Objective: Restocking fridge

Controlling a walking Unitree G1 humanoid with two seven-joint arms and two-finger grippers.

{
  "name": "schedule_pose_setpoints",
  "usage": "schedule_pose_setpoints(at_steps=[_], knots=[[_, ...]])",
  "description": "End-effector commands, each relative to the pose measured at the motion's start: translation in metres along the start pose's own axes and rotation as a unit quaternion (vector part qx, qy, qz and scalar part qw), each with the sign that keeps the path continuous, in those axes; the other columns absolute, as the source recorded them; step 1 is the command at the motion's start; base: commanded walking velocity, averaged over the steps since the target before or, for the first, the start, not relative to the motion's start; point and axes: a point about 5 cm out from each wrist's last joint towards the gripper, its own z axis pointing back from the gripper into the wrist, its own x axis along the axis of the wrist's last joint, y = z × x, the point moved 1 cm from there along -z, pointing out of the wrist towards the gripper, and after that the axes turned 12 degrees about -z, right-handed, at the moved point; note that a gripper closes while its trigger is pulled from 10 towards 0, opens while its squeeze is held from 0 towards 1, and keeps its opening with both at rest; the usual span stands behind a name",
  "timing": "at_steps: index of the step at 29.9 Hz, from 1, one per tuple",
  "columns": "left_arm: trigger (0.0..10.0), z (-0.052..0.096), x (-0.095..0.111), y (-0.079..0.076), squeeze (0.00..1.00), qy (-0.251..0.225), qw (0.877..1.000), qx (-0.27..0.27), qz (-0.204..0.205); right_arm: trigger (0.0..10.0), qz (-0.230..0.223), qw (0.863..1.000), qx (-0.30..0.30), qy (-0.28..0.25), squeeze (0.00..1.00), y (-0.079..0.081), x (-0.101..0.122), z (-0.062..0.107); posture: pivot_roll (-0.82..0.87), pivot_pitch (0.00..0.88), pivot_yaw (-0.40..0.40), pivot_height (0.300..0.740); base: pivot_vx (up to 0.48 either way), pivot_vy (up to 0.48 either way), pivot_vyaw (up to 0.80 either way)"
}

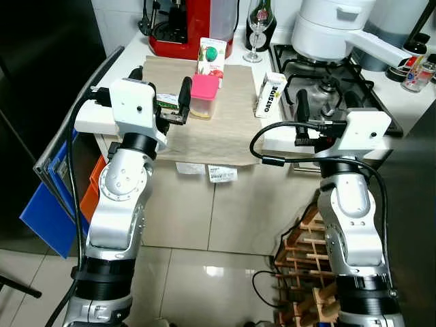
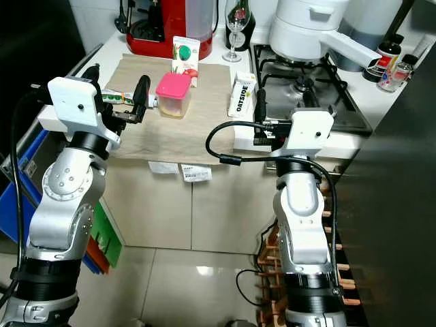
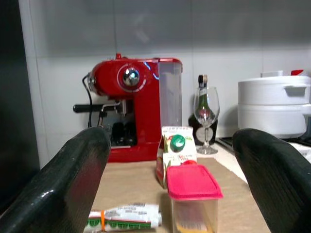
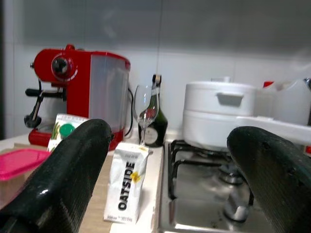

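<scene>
Left gripper (image 1: 170, 103) is up at desk height with its fingers spread wide and nothing between them, hovering over the near-left part of the brown mat (image 1: 231, 122). Straight ahead of it in the left wrist view sits the pink-lidded tub (image 3: 193, 201), with a small tube (image 3: 124, 217) lying flat just beside it on the mat. Behind the tub stands the juice carton (image 3: 176, 153) with the green cap.

Right gripper (image 1: 300, 119) is also spread and empty, hanging at the desk edge near the Oatside carton (image 4: 125, 182), which stands upright between the mat and the hob (image 1: 334, 85).

My guess on handling: the tub is clear plastic, light, a bit slick, and the lid could pop if I squeeze up high, so I'd pinch the body low across its narrow sides. The cartons are stiff-ish card but dent easily (can't tell how full they are), so grab mid-body across the flat faces, not the top fold.

Further back there's the red coffee machine (image 1: 180, 27), a wine glass (image 1: 257, 27) and a dark bottle (image 3: 201, 104), all fragile stuff I want to stay well clear of.
</scene>
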Motion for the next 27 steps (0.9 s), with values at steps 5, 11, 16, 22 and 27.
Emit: schedule_pose_setpoints(at_steps=[5,11,16,22,27], knots=[[10.0,-0.003,-0.004,-0.001,0.00,0.011,1.000,0.008,0.003,10.0,0.010,1.000,0.005,-0.007,0.25,0.001,0.001,-0.010,-0.01,0.000,-0.010,0.740,0.000,0.366,-0.64],[10.0,0.003,-0.023,-0.003,0.00,0.054,0.998,-0.009,-0.013,10.0,0.012,0.999,-0.027,0.022,0.24,-0.015,-0.009,0.000,0.00,0.000,-0.017,0.740,0.000,0.000,0.00],[10.0,0.075,-0.087,-0.022,0.00,0.203,0.973,-0.109,-0.017,10.0,0.046,0.992,-0.064,0.102,0.25,-0.045,-0.032,0.058,-0.02,0.000,-0.009,0.740,0.000,0.000,0.00],[10.0,0.058,-0.074,-0.022,0.00,0.158,0.985,-0.073,0.002,10.0,0.041,0.992,-0.076,0.095,0.26,-0.050,-0.032,0.059,-0.04,0.000,-0.011,0.740,0.000,0.000,0.00],[10.0,0.037,-0.043,-0.022,0.00,0.080,0.995,-0.065,0.001,10.0,0.017,0.997,-0.057,0.054,0.26,-0.038,-0.017,0.049,-0.04,0.000,-0.014,0.740,0.000,0.000,0.00]])
